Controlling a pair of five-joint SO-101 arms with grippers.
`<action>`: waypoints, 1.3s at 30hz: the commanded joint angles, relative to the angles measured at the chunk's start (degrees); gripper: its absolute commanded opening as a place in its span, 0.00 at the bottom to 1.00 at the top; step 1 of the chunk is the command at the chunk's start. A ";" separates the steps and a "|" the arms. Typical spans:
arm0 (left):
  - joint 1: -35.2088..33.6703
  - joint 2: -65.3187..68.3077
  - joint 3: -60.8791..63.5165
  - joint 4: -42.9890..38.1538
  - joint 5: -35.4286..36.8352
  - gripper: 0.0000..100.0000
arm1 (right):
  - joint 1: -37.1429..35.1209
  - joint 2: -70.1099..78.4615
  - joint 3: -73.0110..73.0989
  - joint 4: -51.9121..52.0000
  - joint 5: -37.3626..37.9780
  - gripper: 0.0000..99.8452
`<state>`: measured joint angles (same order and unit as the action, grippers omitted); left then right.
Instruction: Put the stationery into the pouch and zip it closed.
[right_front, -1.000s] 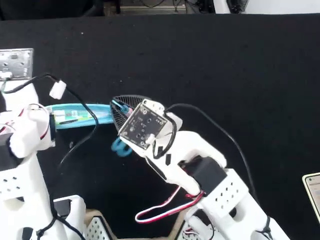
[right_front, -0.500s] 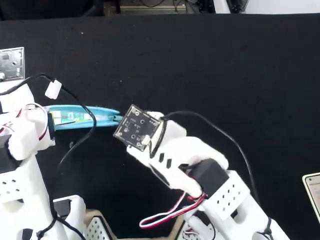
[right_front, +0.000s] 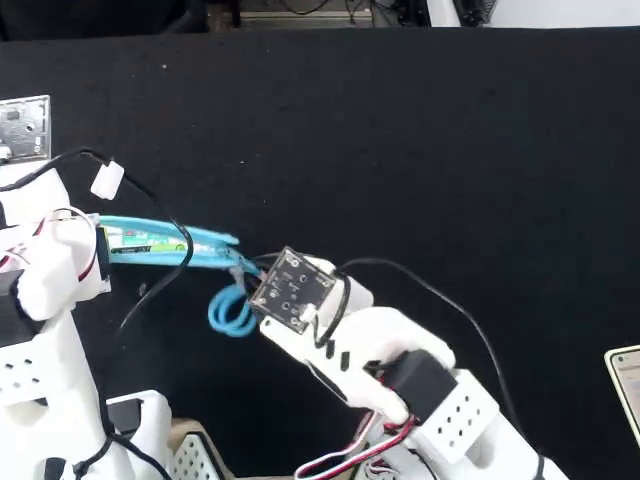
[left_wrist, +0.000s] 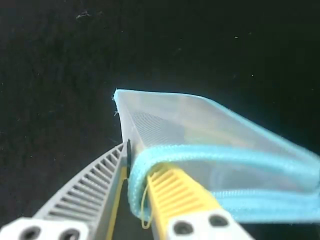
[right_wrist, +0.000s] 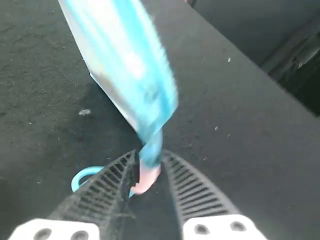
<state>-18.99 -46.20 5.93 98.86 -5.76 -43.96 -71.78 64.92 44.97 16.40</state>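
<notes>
where the pouch (right_front: 160, 240) stretches across the table's (right_front: 450, 150) 9 o'clock side, left gripper (left_wrist: 136, 160) clamps its 9 o'clock end. right gripper (right_wrist: 150, 152), nearly closed, nips its 4 o'clock tip. blue loop (right_front: 230, 312) at 6 o'clock of that tip.

— Any writing you can make out?
— None. The label (right_front: 135, 238) inside the pouch (right_front: 205, 240) is too small to read, and so is the print on the phone (right_front: 626, 372) at the tabletop's (right_front: 450, 150) edge.
</notes>
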 joint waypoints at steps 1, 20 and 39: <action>-0.31 0.00 -0.66 -0.18 0.53 0.03 | -0.26 -2.68 3.30 -3.96 -6.86 0.15; -0.31 -0.53 -0.66 -0.09 0.53 0.03 | -0.26 -2.51 15.78 -28.13 -10.11 0.15; -0.31 -0.26 -0.75 -0.18 0.53 0.03 | -0.35 1.98 15.25 -29.80 -9.67 0.15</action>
<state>-19.16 -46.20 5.93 98.86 -5.76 -43.87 -73.27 82.95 16.57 6.64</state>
